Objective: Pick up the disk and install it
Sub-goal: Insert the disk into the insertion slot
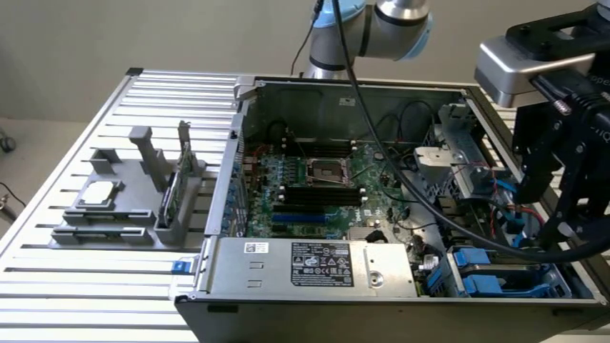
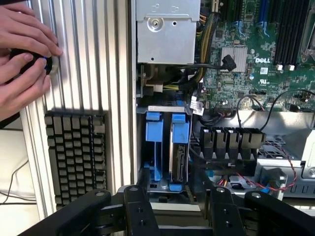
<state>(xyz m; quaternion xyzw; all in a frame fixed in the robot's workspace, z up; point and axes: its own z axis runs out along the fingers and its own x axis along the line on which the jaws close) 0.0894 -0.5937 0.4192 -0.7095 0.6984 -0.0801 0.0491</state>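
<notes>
My fingers (image 1: pixel 551 214) stand wide apart with nothing between them, hanging over the corner of the open grey computer case (image 1: pixel 381 318) that lies just beside the silver sheet-metal power supply box (image 1: pixel 315 264). The disk (image 2: pixel 179 156), a silver-grey hard drive framed by bright blue plastic rails, stands on edge in the drive bay next to that power supply box, directly beneath me. An empty-looking blue plastic carrier (image 2: pixel 153 142) sits close beside it.

As I judge it, I carry nothing and the disk is inside the case. Whether it is pushed fully home in its bay I cannot tell, so I cannot call the install finished.

The wrist view adds a person's hands (image 2: pixel 22 54) on a small black object (image 2: pixel 37 63) and a dark keyboard (image 2: pixel 74 157), both across the slatted aluminium worktop (image 1: pixel 96 286) from the power supply box. The exterior view adds a grey plastic fixture (image 1: pixel 124 214) well apart from the power supply box, towards the exterior view's left, holding a small square silver chip (image 1: pixel 99 193) and a green circuit card (image 1: pixel 170 200)
</notes>
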